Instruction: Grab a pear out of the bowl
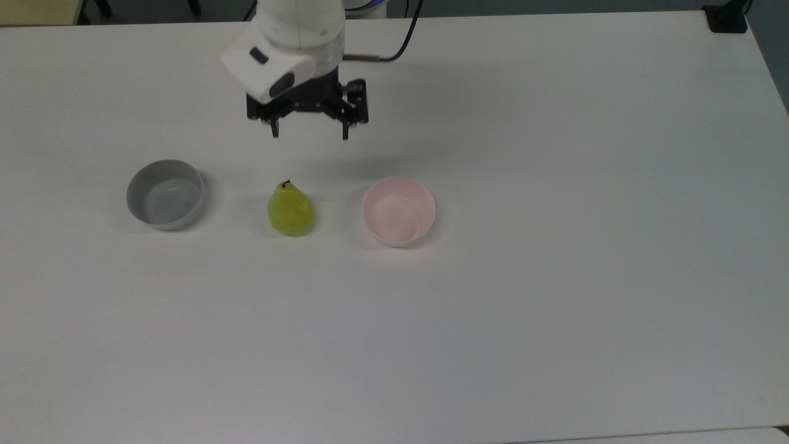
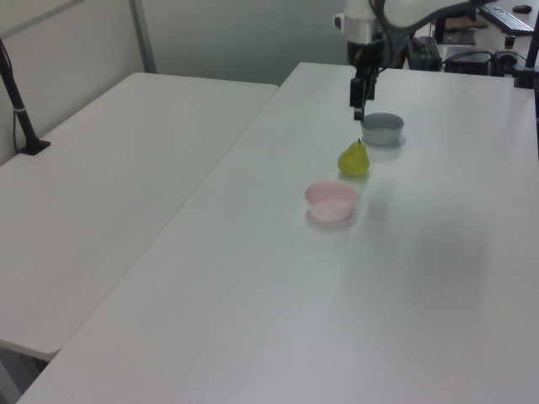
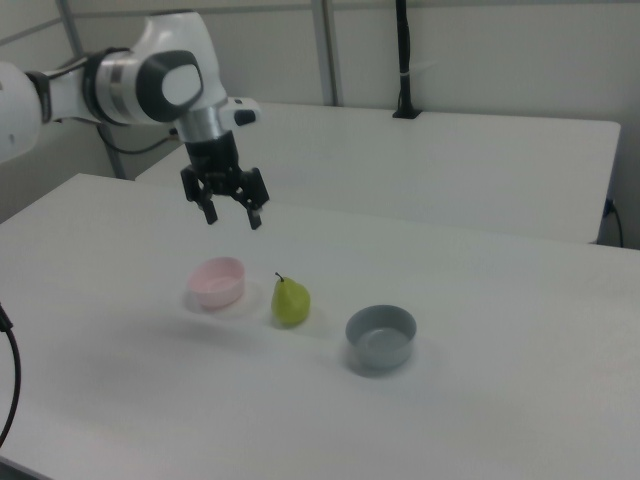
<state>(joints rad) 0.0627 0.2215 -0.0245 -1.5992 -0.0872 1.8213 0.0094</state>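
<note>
The yellow-green pear [image 1: 290,208] [image 2: 354,159] [image 3: 290,301] stands upright on the white table, between two bowls and touching neither. To its right in the top view sits the pale pink bowl [image 1: 399,211] [image 2: 331,201] [image 3: 217,282], which holds nothing. My gripper [image 1: 309,132] [image 3: 233,217] [image 2: 359,113] hangs open and holds nothing, well above the table, raised clear of the pear and behind it in the top view.
A grey bowl [image 1: 165,194] [image 2: 382,129] [image 3: 380,336] sits to the pear's left in the top view. A second white table [image 2: 109,168] stands beside this one at the left view's left. A black clamp post [image 2: 17,101] is fixed to it.
</note>
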